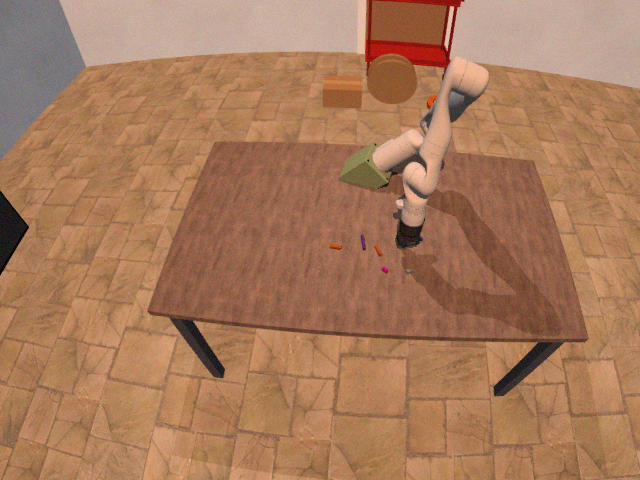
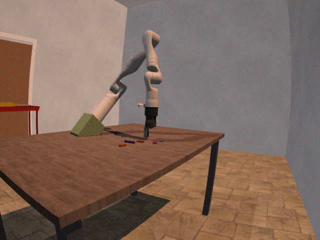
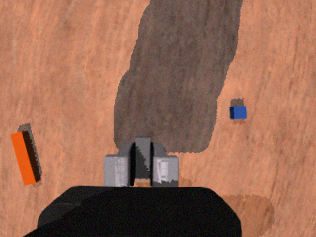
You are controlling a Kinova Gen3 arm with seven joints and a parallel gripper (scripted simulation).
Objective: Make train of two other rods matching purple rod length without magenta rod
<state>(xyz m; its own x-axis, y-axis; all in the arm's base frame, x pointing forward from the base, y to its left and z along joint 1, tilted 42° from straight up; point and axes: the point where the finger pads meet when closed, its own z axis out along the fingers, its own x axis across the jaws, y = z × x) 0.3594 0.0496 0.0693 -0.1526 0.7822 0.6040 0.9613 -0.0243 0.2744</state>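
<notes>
My gripper (image 1: 406, 246) (image 2: 146, 136) (image 3: 143, 157) is shut on a small grey rod (image 3: 141, 154) and stands just above the table (image 1: 268, 206). A blue rod (image 1: 421, 239) (image 3: 239, 113) lies close to its right. An orange rod (image 1: 378, 250) (image 2: 140, 141) (image 3: 26, 157) lies to its left. The purple rod (image 1: 363, 241) (image 2: 129, 141) lies beyond that, and a second orange rod (image 1: 335, 246) (image 2: 122, 145) further left. A magenta rod (image 1: 384, 269) (image 2: 154, 142) and another grey rod (image 1: 410, 270) (image 2: 162, 140) lie nearer the front.
The arm's olive-green base block (image 1: 364, 167) (image 2: 87, 126) stands at the back of the table. A red cart (image 1: 408, 31), a cardboard box (image 1: 342, 91) and a round brown board (image 1: 391, 78) stand on the floor behind.
</notes>
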